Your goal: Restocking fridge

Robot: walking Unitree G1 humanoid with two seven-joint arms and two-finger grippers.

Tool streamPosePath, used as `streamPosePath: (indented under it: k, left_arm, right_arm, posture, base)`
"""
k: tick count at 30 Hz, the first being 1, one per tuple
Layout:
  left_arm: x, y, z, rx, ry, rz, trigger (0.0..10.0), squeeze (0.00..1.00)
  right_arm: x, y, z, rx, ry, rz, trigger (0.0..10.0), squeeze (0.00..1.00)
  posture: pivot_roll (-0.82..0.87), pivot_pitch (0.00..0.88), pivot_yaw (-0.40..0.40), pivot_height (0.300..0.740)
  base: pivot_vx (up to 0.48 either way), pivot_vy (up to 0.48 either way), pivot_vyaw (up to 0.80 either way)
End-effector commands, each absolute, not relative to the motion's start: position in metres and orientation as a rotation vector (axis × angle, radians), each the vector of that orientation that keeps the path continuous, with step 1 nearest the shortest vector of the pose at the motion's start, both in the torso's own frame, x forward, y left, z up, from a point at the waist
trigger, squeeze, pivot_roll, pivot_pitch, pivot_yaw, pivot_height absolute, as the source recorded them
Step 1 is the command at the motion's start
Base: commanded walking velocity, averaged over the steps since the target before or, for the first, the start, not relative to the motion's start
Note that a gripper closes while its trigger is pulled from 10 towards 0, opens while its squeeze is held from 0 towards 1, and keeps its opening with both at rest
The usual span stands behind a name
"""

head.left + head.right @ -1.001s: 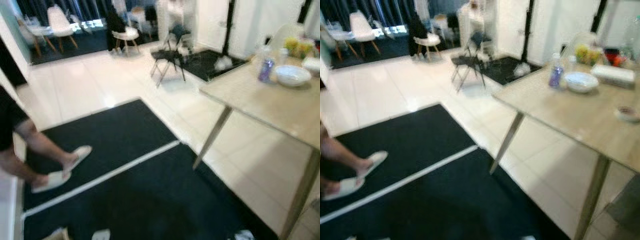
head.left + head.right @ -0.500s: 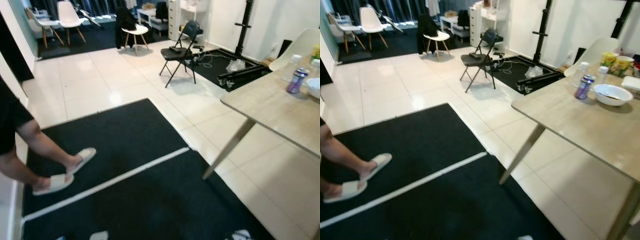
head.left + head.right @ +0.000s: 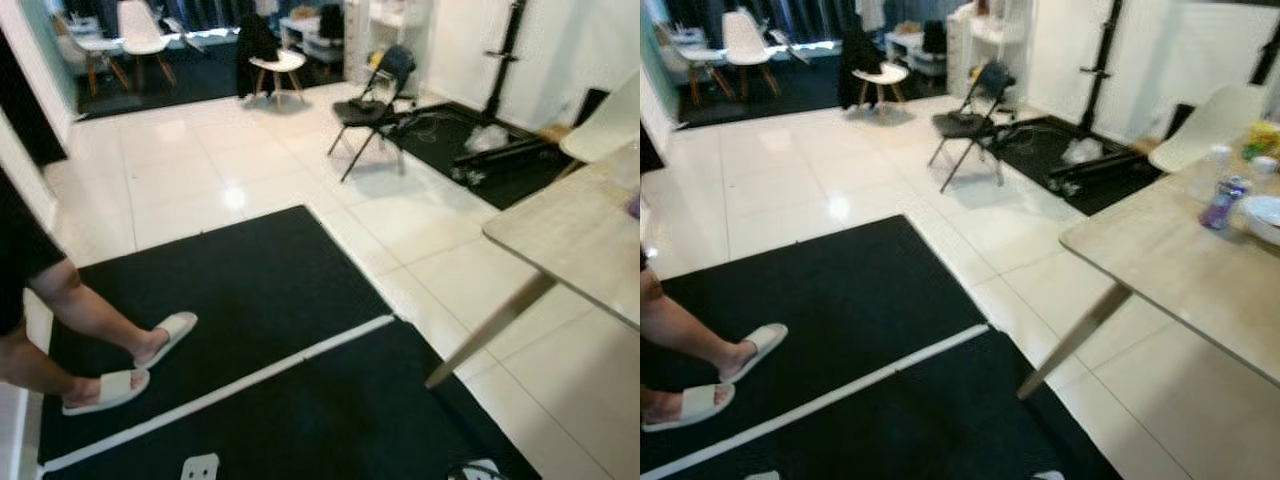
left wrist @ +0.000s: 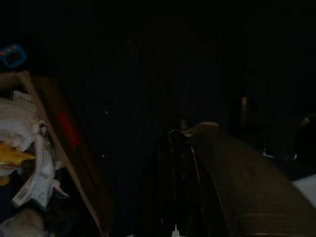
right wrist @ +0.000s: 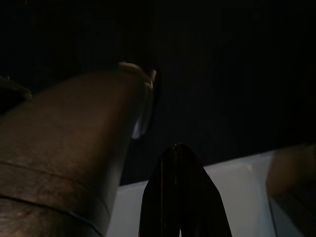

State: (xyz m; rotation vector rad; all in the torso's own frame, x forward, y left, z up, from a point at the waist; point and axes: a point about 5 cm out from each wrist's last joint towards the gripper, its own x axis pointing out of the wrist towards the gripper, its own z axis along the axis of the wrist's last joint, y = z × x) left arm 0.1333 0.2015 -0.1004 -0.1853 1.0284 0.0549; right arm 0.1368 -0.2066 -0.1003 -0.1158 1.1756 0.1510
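From the left eye view, the robot is standing on a black mat [image 3: 250, 290] crossed by a white strip [image 3: 230, 385]. A person's legs in pale slippers [image 3: 135, 360] are stepping at the mat's left edge, so the head is probably being kept tilted down to watch the path. A wooden table [image 3: 570, 240] is reaching in from the right, its slanted leg [image 3: 490, 325] planted on the black mat. No fridge is visible, and nothing to stock it with is being carried where the head camera can see.

The right eye view is showing more of the tabletop, where a purple can [image 3: 1220, 203], a clear bottle [image 3: 1212, 160] and a white bowl [image 3: 1265, 215] are sitting together near the far edge. In my judgement these are the likeliest goods for the fridge. A black folding chair [image 3: 968, 120] is standing well beyond on the tiles.

The left wrist view is very dark. The left gripper [image 4: 180, 187] is hanging low beside what may be a cardboard box [image 4: 64, 148] holding pale wrappers; I cannot tell how it is set.

In the right wrist view, the right gripper [image 5: 180, 197] is hanging idle over mat and tile, its black fingers [image 5: 163, 197] pressed together with nothing between them.
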Motion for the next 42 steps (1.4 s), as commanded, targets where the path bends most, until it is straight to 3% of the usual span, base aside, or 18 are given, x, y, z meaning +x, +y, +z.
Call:
streamPosePath:
  k: [1, 28, 35, 42]
  left_arm:
    - [0.1287, 0.2003, -0.1022, -0.182, 1.047, 0.052, 10.0, 0.0]
    - [0.1326, 0.1982, -0.1013, -0.18, 1.041, 0.042, 10.0, 0.0]
    - [0.1321, 0.1977, -0.1016, -0.178, 1.044, 0.039, 10.0, 0.0]
    - [0.1319, 0.1965, -0.1018, -0.178, 1.045, 0.035, 10.0, 0.0]
  right_arm:
    - [0.1375, -0.2054, -0.1003, -0.112, 1.176, 0.152, 10.0, 0.0]
    - [0.1376, -0.207, -0.1001, -0.11, 1.186, 0.146, 10.0, 0.0]
    - [0.1371, -0.2074, -0.1003, -0.127, 1.199, 0.156, 10.0, 0.0]
    - [0.1373, -0.2073, -0.1003, -0.124, 1.194, 0.145, 10.0, 0.0]
  posture:
    - [-0.05, 0.0, 0.04, 0.74]
    - [-0.05, 0.0, 0.037, 0.74]
    - [-0.05, 0.0, 0.037, 0.74]
    - [-0.05, 0.0, 0.037, 0.74]
  base:
    - [0.356, 0.0, 0.0]
    - [0.358, 0.0, 0.0]
    - [0.359, 0.0, -0.79]
    - [0.359, 0.0, 0.0]
